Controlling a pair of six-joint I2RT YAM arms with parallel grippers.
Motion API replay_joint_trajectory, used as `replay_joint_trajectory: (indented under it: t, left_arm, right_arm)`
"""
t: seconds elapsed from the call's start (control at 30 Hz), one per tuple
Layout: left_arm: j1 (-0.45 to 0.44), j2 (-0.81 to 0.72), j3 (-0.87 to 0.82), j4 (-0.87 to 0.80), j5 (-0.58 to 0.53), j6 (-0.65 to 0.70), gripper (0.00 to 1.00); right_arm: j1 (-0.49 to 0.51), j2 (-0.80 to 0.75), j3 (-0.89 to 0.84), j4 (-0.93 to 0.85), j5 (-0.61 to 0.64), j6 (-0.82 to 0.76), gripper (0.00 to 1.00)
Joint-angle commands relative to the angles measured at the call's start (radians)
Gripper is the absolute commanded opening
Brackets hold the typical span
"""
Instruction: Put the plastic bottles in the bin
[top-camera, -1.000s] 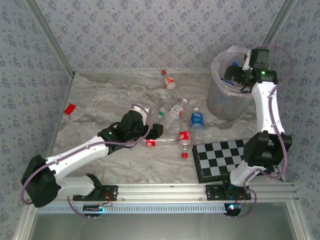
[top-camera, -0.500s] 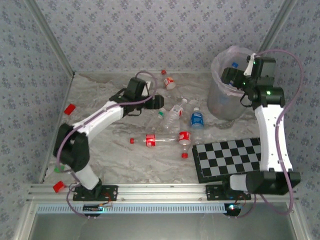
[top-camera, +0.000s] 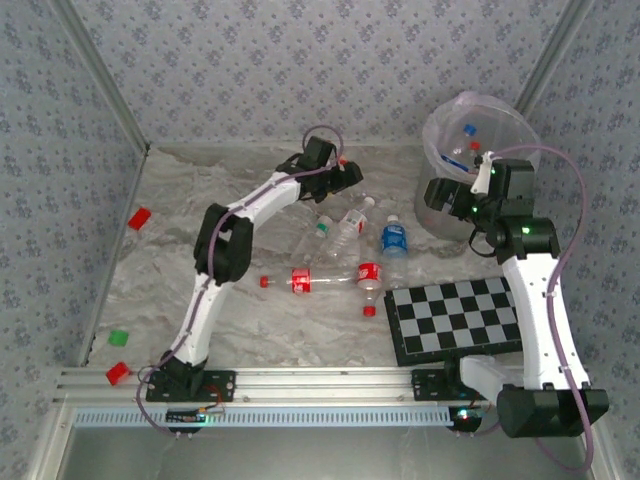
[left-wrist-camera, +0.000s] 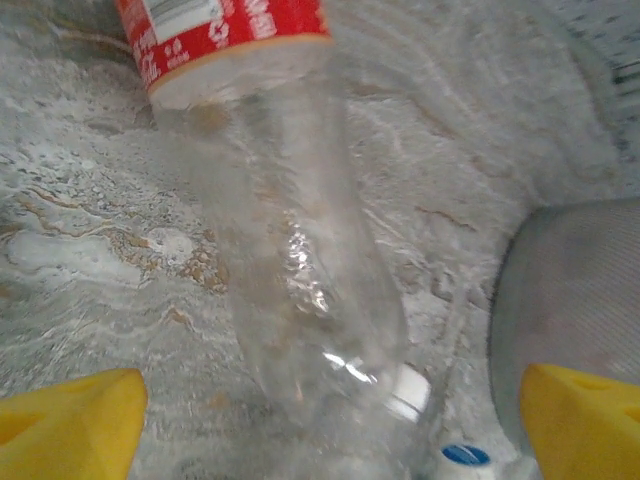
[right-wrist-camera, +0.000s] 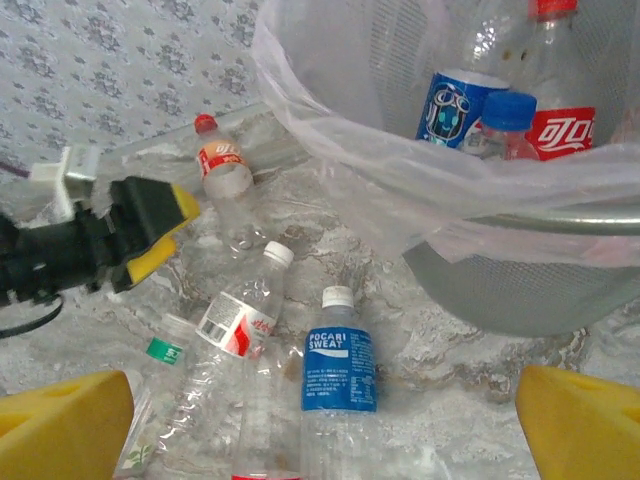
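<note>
Left wrist view: the left tool (left-wrist-camera: 325, 415) is released, its fingers spread wide on either side of a red-label bottle (left-wrist-camera: 290, 230) that lies on the desk (left-wrist-camera: 90, 200). No contact with the bottle is seen, so the grasp is judged not yet made.

On closing, the smooth, round, light body may be squeezed out from between the fingers or rolled away. The fingers stand near one end of the bottle, so a lifted bottle may be tipped and dropped.

The right tool (right-wrist-camera: 320, 425) is also released and empty, and is held just beside the bin (right-wrist-camera: 520, 290), in which several bottles already lie. If the left arm is carried to the bin while the right tool is there, a collision is possible. The loose liner (right-wrist-camera: 340, 150) may be snagged. A blue-label bottle (right-wrist-camera: 340, 370) and others lie on the desk near the bin and may be knocked.
</note>
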Motion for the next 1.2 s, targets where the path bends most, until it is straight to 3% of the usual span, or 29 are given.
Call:
replay_joint_trajectory:
  t: [0.0, 0.2, 0.37, 0.6, 0.73, 0.93, 1.17]
  left_arm:
    - [-0.006, 0.067, 0.138, -0.123, -0.041, -0.050, 0.95]
    - [-0.009, 0.245, 0.354, -0.193, 0.003, -0.083, 0.96]
    - [-0.015, 0.268, 0.359, -0.168, 0.021, -0.100, 0.92]
    - [0.008, 0.207, 0.359, -0.174, 0.000, -0.044, 0.61]
    - [0.012, 0.132, 0.346, -0.209, -0.026, 0.026, 0.55]
    - [0.011, -0.023, 0.208, -0.203, -0.047, 0.100, 0.43]
    - [0.011, -0.363, -0.238, 0.029, -0.064, 0.192, 0.41]
  right_arm:
    - [-0.010, -0.024, -0.009, 0.014, -0.022, -0.020, 1.00]
    - [-0.036, -0.024, -0.021, 0.010, -0.041, -0.036, 1.00]
    - [-0.069, -0.050, -0.049, -0.006, -0.050, -0.057, 1.00]
    - [-0.113, -0.095, -0.058, -0.018, -0.127, -0.040, 1.00]
    - [-0.121, -0.145, -0.068, -0.037, -0.137, -0.023, 1.00]
    - [-0.122, -0.209, -0.140, -0.031, -0.182, 0.025, 1.00]
    - [-0.121, -0.310, -0.264, 0.059, -0.359, 0.110, 1.00]
